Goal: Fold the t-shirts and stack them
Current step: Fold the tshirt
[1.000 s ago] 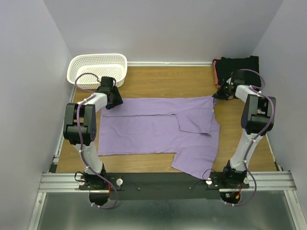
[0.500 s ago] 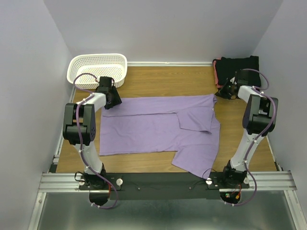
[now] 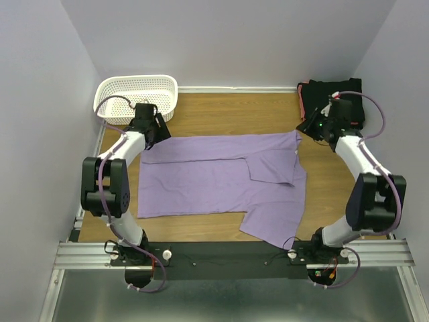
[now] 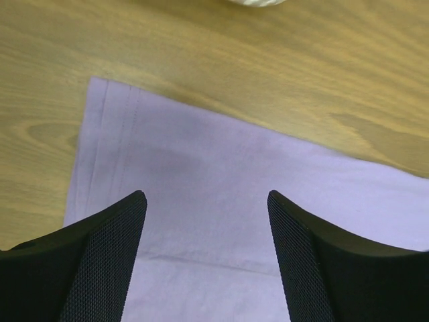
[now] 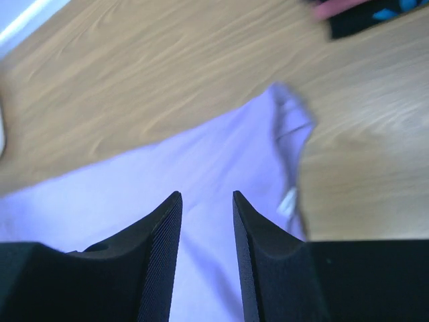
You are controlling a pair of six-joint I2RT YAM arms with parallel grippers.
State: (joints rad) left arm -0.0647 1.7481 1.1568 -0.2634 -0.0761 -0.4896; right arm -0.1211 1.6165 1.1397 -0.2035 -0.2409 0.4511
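Both claws hang over the far edge of the flat shirt, and neither has hold of anything.

Your left claw (image 4: 204, 201) has its jaws spread wide and empty, over the lavender shirt (image 4: 221, 168) just inside its far-left corner. That corner sits at 10 o'clock from the claw in the left wrist view. Your right claw (image 5: 206, 198) has its jaws parted only a sliver, with nothing between them and cloth below. The far-right corner lies at 1 o'clock in its own view. From above, the shirt's long axis runs 9 to 3 o'clock across the table (image 3: 228, 111), so each arm has one end nearest. The black shirts (image 3: 335, 90), coral edge showing, lie at the table's 1 o'clock, just beyond the right claw. The basket (image 3: 137, 79) is at 11. Neither claw touches cloth. The right wrist view is blurred, and both wrist views cut the shirt off.
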